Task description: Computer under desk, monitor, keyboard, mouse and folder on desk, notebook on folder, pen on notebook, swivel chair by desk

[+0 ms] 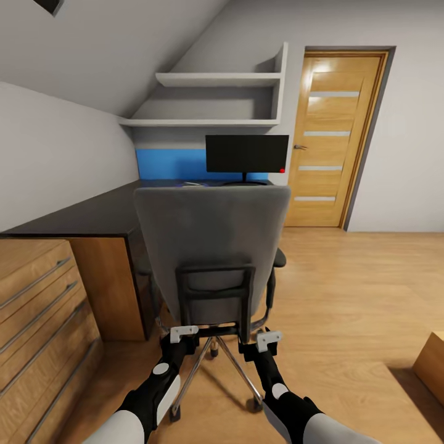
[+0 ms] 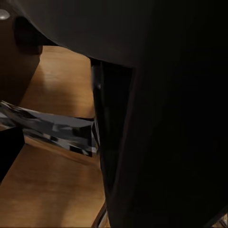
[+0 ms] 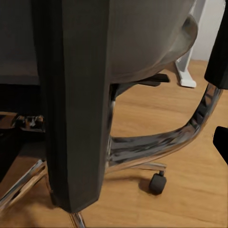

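The swivel chair (image 1: pixel 213 228) stands with its grey back toward me, right beside the black-topped desk (image 1: pixel 92 216). The monitor (image 1: pixel 246 153) is upright on the desk's far end. My left gripper (image 1: pixel 184 335) and right gripper (image 1: pixel 269 339) are both at the bottom of the chair's dark back frame, one on each side. The wrist views are pressed up against the chair frame (image 2: pixel 166 118) (image 3: pixel 76 95), and its chrome base (image 3: pixel 156 147) shows below. The frames do not show how the jaws stand. The chair back hides the seat and the folder. Computer, keyboard and mouse are out of view; the notebook and pen are on the desk.
A light-wood dresser (image 1: pixel 37 320) stands close at my left. A blue wall panel (image 1: pixel 169 163) and white shelves (image 1: pixel 216 80) are behind the desk. A wooden door (image 1: pixel 336 139) is at the back right. A wooden box corner (image 1: pixel 431 364) is at the right edge.
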`<state>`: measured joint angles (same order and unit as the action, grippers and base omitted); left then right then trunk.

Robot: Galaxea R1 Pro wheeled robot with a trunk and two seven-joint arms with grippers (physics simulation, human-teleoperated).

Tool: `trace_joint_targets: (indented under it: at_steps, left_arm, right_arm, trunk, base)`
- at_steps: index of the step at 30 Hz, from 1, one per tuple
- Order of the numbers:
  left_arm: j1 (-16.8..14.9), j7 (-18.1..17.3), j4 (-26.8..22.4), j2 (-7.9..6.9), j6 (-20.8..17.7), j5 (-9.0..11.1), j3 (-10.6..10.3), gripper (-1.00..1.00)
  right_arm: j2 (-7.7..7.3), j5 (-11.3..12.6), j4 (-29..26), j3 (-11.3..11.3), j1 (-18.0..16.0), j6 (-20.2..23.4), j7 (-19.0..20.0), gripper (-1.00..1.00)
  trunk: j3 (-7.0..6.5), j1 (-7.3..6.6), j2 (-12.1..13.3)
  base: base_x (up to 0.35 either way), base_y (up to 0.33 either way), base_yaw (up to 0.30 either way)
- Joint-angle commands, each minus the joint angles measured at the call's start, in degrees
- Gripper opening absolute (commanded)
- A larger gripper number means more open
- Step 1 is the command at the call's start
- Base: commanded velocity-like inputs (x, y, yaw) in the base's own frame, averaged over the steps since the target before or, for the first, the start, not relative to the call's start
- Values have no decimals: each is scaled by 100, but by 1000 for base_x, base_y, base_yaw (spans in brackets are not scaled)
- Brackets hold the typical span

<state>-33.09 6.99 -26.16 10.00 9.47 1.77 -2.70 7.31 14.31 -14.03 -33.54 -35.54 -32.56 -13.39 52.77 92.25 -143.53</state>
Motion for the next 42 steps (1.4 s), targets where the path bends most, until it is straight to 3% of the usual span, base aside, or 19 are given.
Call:
trace_joint_targets:
  at_steps: [1, 42]
  left_arm:
    - [-4, 41, 3, 0, 20, 17, -28, 100]
    - [-4, 42, 6, 0, 20, 17, -27, 100]
  right_arm:
    - [-1, 54, 5, -38, -6, -22, -32, 100]
    - [-17, 32, 260, -38, -6, -22, 3, 100]
  trunk:
    - [6, 1, -2]
    - [6, 1, -2]
  base:
    - [265, 0, 0]
    - [264, 0, 0]
